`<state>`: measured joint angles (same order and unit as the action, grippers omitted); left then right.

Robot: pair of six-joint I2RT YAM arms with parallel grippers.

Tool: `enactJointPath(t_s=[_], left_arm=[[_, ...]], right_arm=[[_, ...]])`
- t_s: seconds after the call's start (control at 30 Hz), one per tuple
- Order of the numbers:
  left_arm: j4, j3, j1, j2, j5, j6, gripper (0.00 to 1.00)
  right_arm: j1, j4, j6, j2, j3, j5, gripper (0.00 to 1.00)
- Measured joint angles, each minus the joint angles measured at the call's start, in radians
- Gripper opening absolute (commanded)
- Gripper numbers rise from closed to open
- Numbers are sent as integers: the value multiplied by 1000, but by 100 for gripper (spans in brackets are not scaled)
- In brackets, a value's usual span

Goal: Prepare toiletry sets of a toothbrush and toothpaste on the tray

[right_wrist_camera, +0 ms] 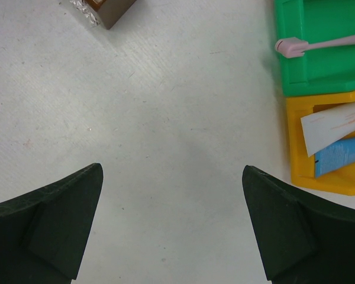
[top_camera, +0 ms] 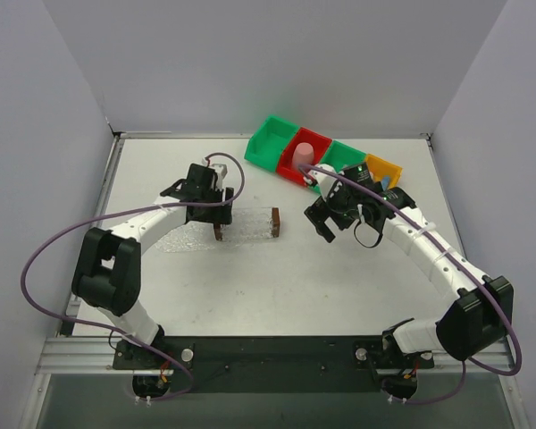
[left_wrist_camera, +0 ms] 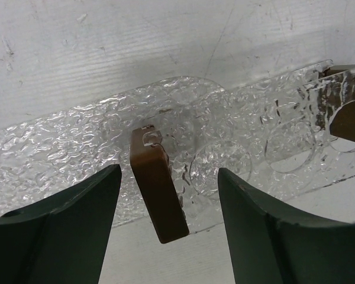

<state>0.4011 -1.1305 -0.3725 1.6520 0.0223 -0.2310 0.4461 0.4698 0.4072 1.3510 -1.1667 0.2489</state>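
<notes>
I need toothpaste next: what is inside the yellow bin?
A white tube beside a blue tube. The yellow bin runs past the picture's edge; the rest is unseen.

Loads cropped or covered in these views

Right wrist view: the toothbrush [right_wrist_camera: 328,42] shows its pink head and some handle, and the rest runs off the right edge. That edge also clips the white tube [right_wrist_camera: 334,125], the blue tube [right_wrist_camera: 343,157], the green bin [right_wrist_camera: 319,77] and the yellow bin [right_wrist_camera: 299,142]. Only a corner of the tray's right block [right_wrist_camera: 109,10] pokes in at the top. Left wrist view: the tray [left_wrist_camera: 65,148] runs off both sides, and the right block is warped behind bumpy plastic. From the top, the right arm [top_camera: 375,210] covers part of those bins, their contents are too small to make out, and the left gripper [top_camera: 217,222] half hides the tray's left block.
</notes>
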Motion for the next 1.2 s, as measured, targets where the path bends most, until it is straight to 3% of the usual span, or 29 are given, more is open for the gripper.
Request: enactJointPath(t_s=[0.53,0.8,0.97,1.2], left_arm=[[5,-8,0,45,1,-21,57],[27,-23,7,48,20,-23,42],[45,-28,39,47,35,-23,33],[75,-27,109,13,37,-23,31]], right_arm=[[-47,-56,-14,-16,95,51,98],[-60,-63,-14,-16,100,62,97],[-60,-64,-14,-16,104,69,97],[-61,-69,-14,-16,105,74,97]])
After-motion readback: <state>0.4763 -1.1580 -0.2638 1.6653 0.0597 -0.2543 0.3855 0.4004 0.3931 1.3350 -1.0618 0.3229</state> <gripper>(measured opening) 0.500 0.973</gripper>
